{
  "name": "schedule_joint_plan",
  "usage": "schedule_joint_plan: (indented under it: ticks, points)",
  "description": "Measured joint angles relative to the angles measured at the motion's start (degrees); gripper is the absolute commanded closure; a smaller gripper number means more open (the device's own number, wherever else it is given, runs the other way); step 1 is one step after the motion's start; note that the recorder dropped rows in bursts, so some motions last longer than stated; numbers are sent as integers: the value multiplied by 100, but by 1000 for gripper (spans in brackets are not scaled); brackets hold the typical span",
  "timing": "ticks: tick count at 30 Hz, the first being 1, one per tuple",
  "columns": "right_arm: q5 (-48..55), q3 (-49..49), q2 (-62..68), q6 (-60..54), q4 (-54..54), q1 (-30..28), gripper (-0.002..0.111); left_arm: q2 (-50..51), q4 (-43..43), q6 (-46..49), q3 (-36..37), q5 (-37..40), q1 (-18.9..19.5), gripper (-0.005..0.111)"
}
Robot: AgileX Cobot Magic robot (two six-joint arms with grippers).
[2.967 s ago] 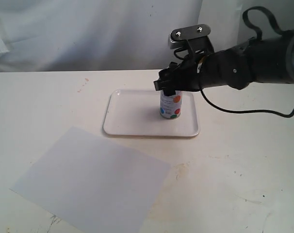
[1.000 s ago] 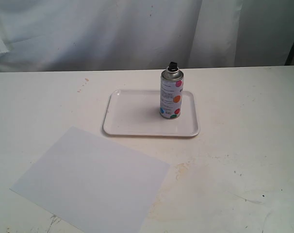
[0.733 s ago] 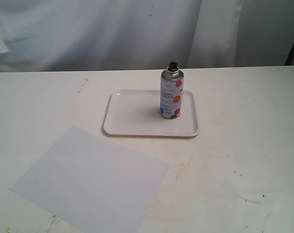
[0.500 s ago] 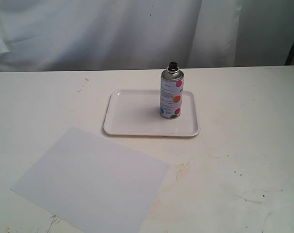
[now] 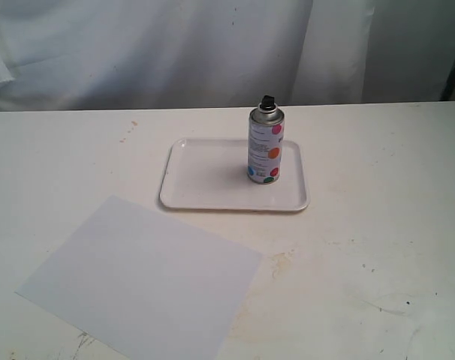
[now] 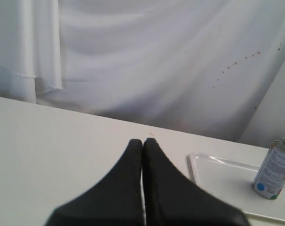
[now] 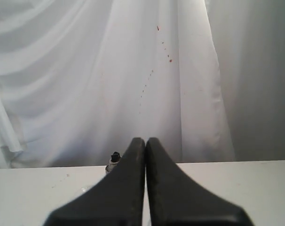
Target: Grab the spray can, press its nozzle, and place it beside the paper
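Note:
The spray can [image 5: 265, 148] stands upright on the right part of the white tray [image 5: 205, 184], its black nozzle [image 5: 267, 100] on top. The white paper [image 5: 141, 276] lies flat at the front left of the table. Neither arm shows in the exterior view. In the left wrist view my left gripper [image 6: 142, 141] is shut with nothing in it, and the spray can [image 6: 274, 168] stands far off to one side on the tray [image 6: 227, 181]. My right gripper [image 7: 146, 140] is shut and empty too; only the nozzle [image 7: 115, 156] peeks out beside its fingers.
The tray with rounded corners sits in the middle of the pale table [image 5: 378, 247]. A white curtain [image 5: 175, 52] hangs behind the table's far edge. Small stains mark the table near the paper's right corner.
Three seconds ago the right gripper was at the top of the can over the tray. That arm has since withdrawn out of the exterior view. The can has stood untouched for the last second.

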Motion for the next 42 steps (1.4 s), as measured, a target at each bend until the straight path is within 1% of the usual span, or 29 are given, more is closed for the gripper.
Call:
schedule_joint_plan:
  ticks: [3,6,17,24,42]
  points:
    - [38,0,-21,-311,-122,0,108,0,195,0,247,-57,0,106]
    - [300,0,-21,-500,-132,0,108,0,292,0,357,-182,0,106]
    - [1109,0,-21,-576,-53,0,108,0,131,-8,382,-400,0,106]
    - [1172,0,-21,-576,93,0,108,0,-7,-8,382,-364,0,106]
    - [1172,0,-21,-576,106,0,108,0,-31,-8,382,-364,0,106]
